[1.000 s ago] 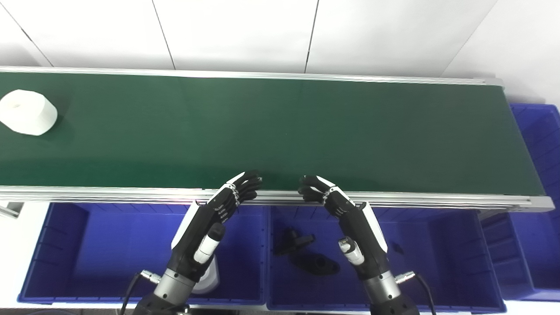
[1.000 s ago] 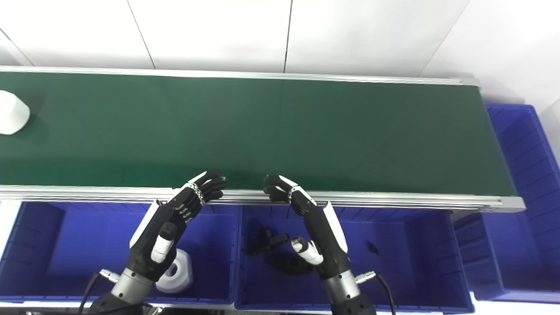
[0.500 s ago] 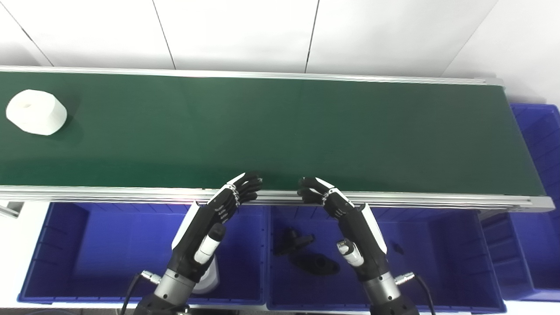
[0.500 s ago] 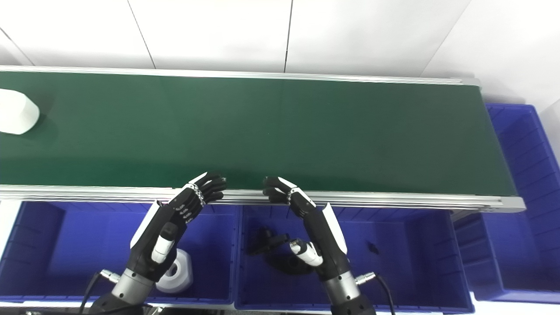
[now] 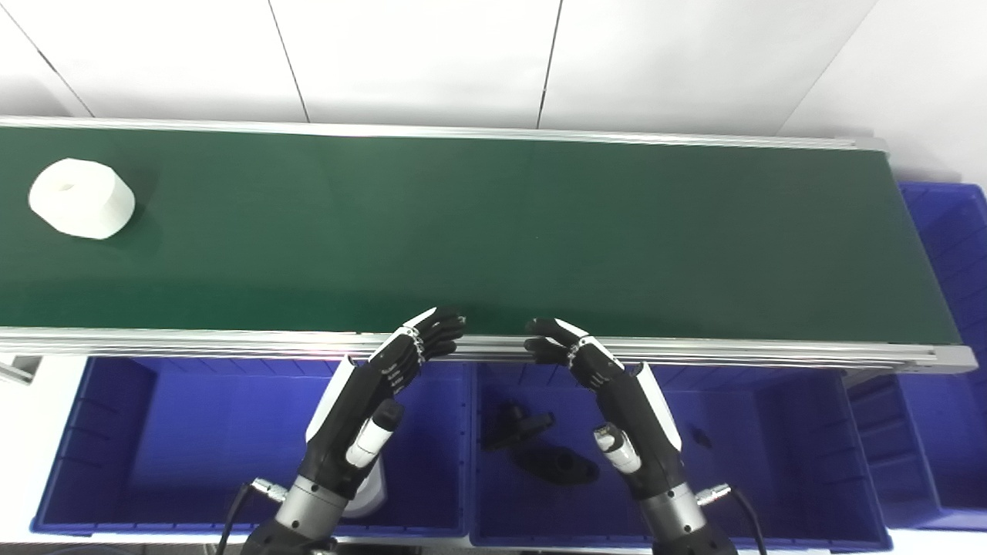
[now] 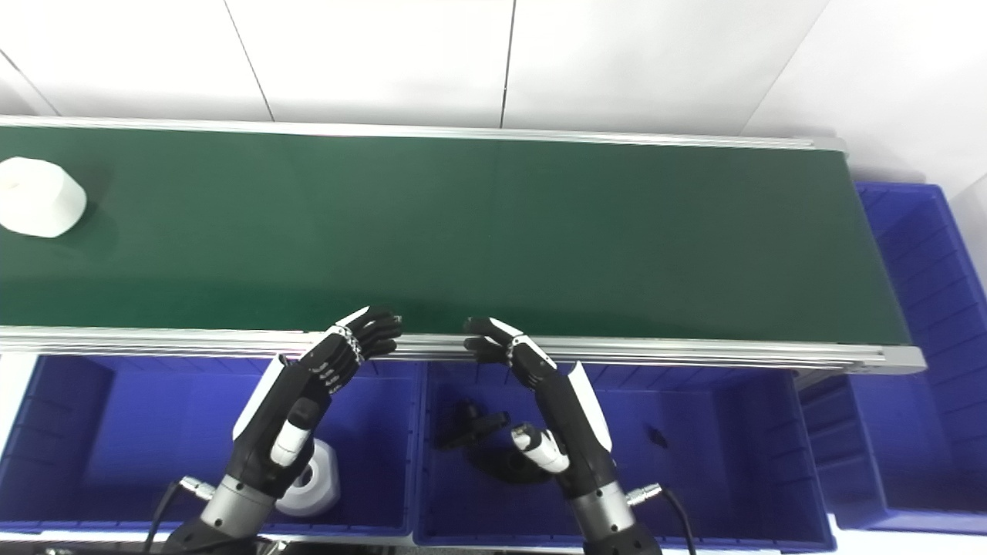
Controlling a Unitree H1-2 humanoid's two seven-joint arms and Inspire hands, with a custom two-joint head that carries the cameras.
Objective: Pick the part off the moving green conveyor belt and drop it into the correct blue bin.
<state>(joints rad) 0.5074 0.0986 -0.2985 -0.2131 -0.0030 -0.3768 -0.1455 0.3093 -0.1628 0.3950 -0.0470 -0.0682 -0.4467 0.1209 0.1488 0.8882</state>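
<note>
White wall behind, green belt carries the white part far left, unpicked; my left hand and right hand wait empty, fingers spread, over the blue bins.

Bright, even overhead light, soft shadows, sharp focus, slight wide-angle bending at the edges.
</note>
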